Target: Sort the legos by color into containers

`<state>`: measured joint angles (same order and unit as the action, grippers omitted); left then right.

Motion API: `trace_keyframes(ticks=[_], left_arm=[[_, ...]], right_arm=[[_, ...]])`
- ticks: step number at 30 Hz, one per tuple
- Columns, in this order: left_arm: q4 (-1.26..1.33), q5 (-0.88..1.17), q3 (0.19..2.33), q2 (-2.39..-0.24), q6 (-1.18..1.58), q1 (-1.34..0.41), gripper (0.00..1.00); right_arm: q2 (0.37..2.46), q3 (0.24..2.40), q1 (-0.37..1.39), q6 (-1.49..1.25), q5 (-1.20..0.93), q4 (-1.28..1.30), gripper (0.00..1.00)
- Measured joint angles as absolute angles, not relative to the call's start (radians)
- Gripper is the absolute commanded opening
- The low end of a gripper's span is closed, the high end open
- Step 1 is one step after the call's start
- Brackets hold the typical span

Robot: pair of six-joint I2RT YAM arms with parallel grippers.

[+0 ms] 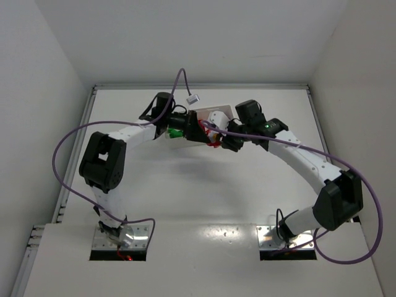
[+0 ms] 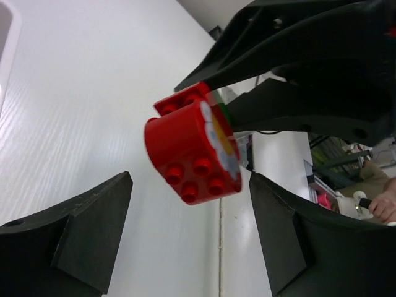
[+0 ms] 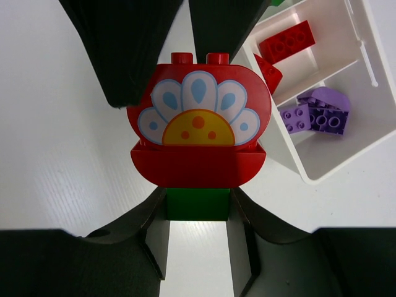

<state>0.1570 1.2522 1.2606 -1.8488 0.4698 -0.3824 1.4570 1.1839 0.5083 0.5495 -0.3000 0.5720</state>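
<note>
A clump of legos hangs above the table: a red brick with a flower print point(image 3: 198, 133) stuck on a green brick point(image 3: 198, 205). My right gripper point(image 3: 198, 213) is shut on the green brick. My left gripper point(image 2: 190, 185) is open, its fingers point(image 2: 93, 229) standing either side of the red brick point(image 2: 192, 154) without touching it. The white tray point(image 3: 291, 164) lies below and behind the clump. One of its containers holds red legos point(image 3: 286, 41), the one beside it purple legos point(image 3: 315, 111). In the top view both grippers meet at the clump point(image 1: 213, 141) by the tray point(image 1: 216, 117).
A green lego point(image 1: 176, 133) shows under the left wrist. A purple cable with a small grey plug point(image 1: 193, 98) hangs over the table behind the tray. White walls close in the table on the left, right and back.
</note>
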Motion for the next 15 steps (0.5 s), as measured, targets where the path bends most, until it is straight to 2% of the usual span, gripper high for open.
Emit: trace_keyframes(ticks=[3,10,15], left_arm=[[0.101,1.217,1.261,-1.858,0.427,-0.388,0.82],[0.07,1.216,1.273,-1.864,0.41,-0.388,0.68],[0.11,1.234,1.273,-1.864,0.448,-0.388,0.63]], right_arm=[[1.457,1.184,0.513,0.55,-0.299,0.567,0.03],[1.465,1.184,0.515,0.551,-0.289,0.564,0.03],[1.467,1.184,0.525,0.561,-0.268,0.554,0.03]])
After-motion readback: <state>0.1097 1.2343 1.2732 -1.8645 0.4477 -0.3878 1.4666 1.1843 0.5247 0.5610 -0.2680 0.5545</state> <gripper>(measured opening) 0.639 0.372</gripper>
